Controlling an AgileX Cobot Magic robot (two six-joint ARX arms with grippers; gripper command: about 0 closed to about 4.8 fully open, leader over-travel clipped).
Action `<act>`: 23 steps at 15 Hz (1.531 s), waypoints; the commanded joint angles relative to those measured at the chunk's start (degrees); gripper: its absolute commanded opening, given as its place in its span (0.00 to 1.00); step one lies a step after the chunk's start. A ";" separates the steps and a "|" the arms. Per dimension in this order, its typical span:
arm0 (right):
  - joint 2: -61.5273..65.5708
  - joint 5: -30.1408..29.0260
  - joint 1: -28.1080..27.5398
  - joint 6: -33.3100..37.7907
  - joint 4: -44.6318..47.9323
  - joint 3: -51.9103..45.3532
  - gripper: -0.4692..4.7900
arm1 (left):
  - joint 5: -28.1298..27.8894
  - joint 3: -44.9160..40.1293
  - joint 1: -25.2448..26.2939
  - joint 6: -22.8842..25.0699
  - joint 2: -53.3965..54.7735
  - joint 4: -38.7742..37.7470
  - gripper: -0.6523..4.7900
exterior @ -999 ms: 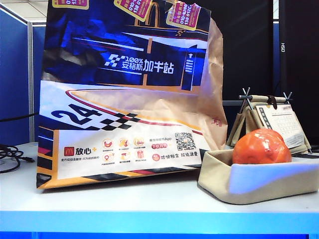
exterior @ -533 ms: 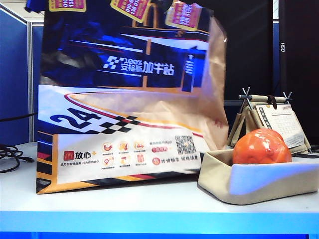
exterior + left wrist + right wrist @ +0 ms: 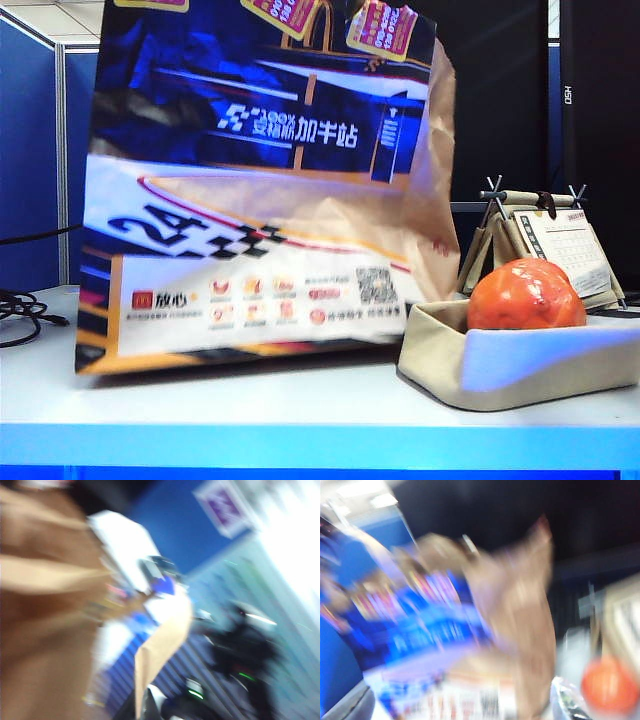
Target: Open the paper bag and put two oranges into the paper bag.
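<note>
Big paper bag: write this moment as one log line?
bag: brown-and-blue printed paper bag upright | fruit: glossy orange in beige tray | left gripper: shut | right gripper: open

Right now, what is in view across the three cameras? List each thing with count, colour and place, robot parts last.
paper bag: one, brown kraft printed dark blue with white text and "24", upright on the left and centre of the table, front blurred.
orange: one visible, glossy orange-red, sitting in the tray; a second does not show.
fabric tray: one, beige, low, right of the bag.
desk calendar: one, white pages on a stand, behind the tray.
cables: black, at the table's left edge.
table: one, white top.
partition: blue, far left.
left gripper: not identifiable; its wrist view is blurred, close to the bag's brown paper.
right gripper: open fingers at the lower left and lower right of its wrist view, which faces bag and orange.
</note>
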 commanded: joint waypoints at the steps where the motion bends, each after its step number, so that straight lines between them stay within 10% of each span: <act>1: 4.31 -1.62 0.17 2.01 0.42 -0.94 0.99 | 6.86 2.73 -0.04 -2.32 -0.28 1.16 0.11; 5: 13.29 -5.44 2.01 1.97 0.22 -1.05 0.99 | 5.35 4.09 0.00 1.62 -0.22 -0.17 0.11; 11: 19.06 6.47 14.84 -0.85 0.09 -6.12 0.99 | -7.08 4.09 0.00 18.08 -0.22 -18.05 0.11; 23: 49.96 14.53 21.57 -3.82 23.78 -6.23 0.99 | -7.56 4.20 0.02 18.71 -0.22 -18.97 0.11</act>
